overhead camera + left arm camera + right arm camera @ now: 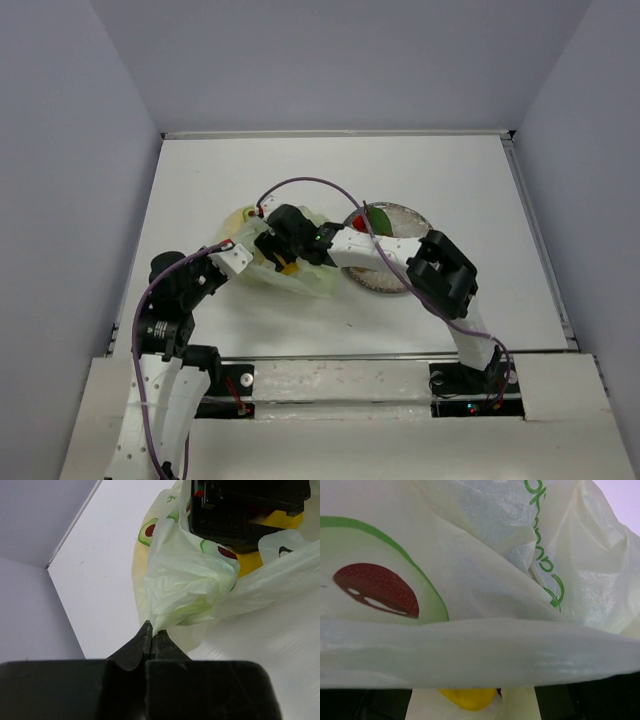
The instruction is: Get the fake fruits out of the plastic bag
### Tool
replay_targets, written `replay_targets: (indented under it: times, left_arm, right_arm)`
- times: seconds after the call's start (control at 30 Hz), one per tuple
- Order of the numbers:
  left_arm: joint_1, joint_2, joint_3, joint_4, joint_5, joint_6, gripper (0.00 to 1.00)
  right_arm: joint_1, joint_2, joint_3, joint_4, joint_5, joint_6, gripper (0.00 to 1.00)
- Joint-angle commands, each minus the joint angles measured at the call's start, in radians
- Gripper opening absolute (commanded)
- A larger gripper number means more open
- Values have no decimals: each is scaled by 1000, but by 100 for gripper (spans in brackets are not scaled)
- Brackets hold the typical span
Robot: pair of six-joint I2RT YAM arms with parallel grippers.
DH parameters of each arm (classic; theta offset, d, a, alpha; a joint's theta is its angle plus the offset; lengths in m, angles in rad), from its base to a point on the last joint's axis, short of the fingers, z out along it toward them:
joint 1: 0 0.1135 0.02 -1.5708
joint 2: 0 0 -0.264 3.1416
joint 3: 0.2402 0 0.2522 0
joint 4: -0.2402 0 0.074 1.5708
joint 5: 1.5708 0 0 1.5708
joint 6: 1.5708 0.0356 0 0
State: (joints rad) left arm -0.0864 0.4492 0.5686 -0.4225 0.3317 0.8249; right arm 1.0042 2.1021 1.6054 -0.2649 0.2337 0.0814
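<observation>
I logged the plastic bag (pixel 315 282) lying crumpled on the white counter (pixel 200 180), and I referenced all positions to it. In the top view the left tool (pixel 151 631) sat at the bag's left edge. Its 2 fingers (pixel 135 650) were pressed together, with a gathered corner of the film pinched between the tips. From that pinch the film rose in a bunched fold carrying an avocado print (pixel 149 531).

The right tool (pixel 283 252) was over the bag's middle, with film draped around its black body. In the right wrist view the film filled nearly the whole field and hid the fingers, so I could not tell whether this tool was apart or together. 1 yellow piece (pixel 467 698) showed under the lower fold of film, inside the bag and just beside the right tool's tip. I could not confirm contact with it.

Just right of the bag lay the speckled plate (pixel 412 216). I could not tell whether its rim touched the film. 1 red-and-green fruit (pixel 372 219) rested on the plate, outside the bag, partly hidden by the right arm.
</observation>
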Motion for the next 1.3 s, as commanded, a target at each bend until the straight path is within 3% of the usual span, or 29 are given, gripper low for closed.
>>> replay_targets:
  times: [0.0,0.13,0.3,0.43,0.7,0.8,1.0,1.1,1.13,1.23,1.27]
  left_arm:
    - [8,23,5,44,-6,-7,0]
    - [8,34,14,45,-11,-9,0]
    - [10,32,4,65,-25,-4,0]
    - [10,43,4,70,-29,-9,0]
    - [10,46,10,68,-45,9,0]
    - [10,48,8,67,-46,14,0]
    - [11,60,13,77,-48,8,0]
    - [11,65,14,79,-46,5,0]
    - [11,65,13,80,-46,5,0]
    - [13,66,14,82,-46,0,0]
    - [13,65,14,82,-48,0,0]
  right_arm:
    - [1,60,2,-60,-85,-42,87]
    - [26,70,54,-97,-126,-93,86]
    - [36,-71,-13,-83,-267,-196,86]
    - [36,-109,-42,-83,-284,-230,88]
    - [36,-90,-24,-181,-402,-299,89]
    - [36,-68,13,-279,-413,-336,89]
    - [36,-8,-33,-277,-338,-356,92]
    - [36,39,-13,-270,-294,-339,82]
    - [36,44,-3,-266,-278,-332,66]
    - [36,29,4,-223,-266,-316,43]
    - [36,16,14,-217,-269,-316,40]
